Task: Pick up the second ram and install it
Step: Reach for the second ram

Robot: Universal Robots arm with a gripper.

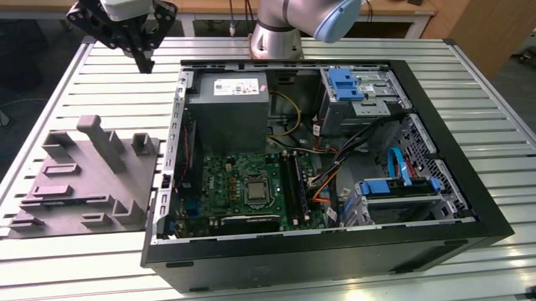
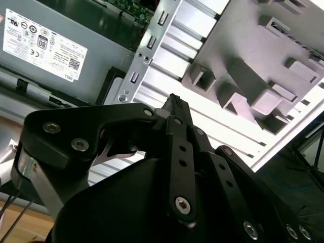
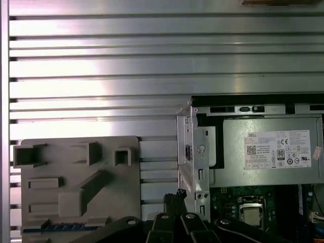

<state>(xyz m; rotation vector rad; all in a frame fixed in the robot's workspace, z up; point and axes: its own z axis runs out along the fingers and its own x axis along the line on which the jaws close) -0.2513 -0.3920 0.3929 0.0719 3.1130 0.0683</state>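
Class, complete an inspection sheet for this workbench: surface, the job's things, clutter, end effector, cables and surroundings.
surface: slatted metal table.
job's things: open computer case lying on its side, motherboard exposed; memory slots beside the processor socket, whether they are filled cannot be told; grey fixture tray on the exterior view's left of the case.
clutter: nothing seen.
end effector: shut, nothing seen in it, over the table outside the case.
cables: yellow cable, blue cable and orange cable inside the case.
surroundings: arm base behind the case; wooden furniture beyond the table.
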